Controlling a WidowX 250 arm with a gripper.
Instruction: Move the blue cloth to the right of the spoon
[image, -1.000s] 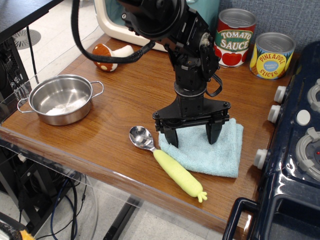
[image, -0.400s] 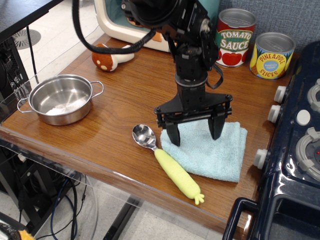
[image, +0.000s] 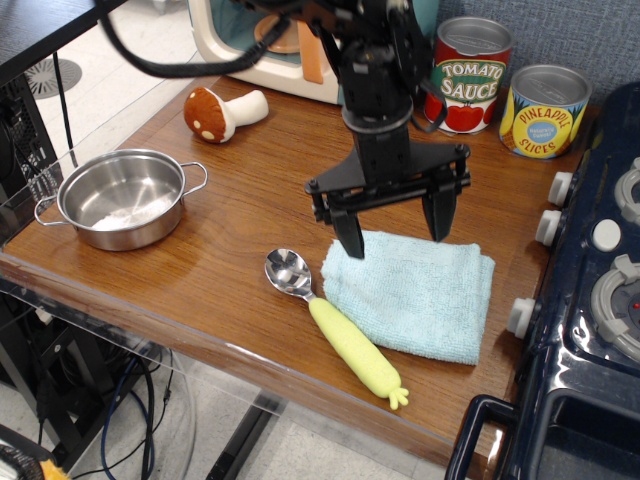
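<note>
The light blue folded cloth (image: 415, 297) lies flat on the wooden table, just right of the spoon and touching its handle. The spoon (image: 330, 322) has a shiny metal bowl (image: 286, 272) and a pale yellow-green handle pointing toward the front edge. My gripper (image: 396, 233) hangs open above the cloth's far edge, its two black fingers spread wide and holding nothing. It is lifted clear of the cloth.
A steel two-handled pot (image: 123, 197) sits at the left edge. A toy mushroom (image: 220, 112) lies at the back left. A tomato sauce can (image: 470, 74) and a pineapple can (image: 545, 110) stand at the back right. A dark toy stove (image: 590, 290) borders the right side.
My gripper has risen off the cloth and moved slightly back, staying open. The cloth and spoon rest where they were left.
</note>
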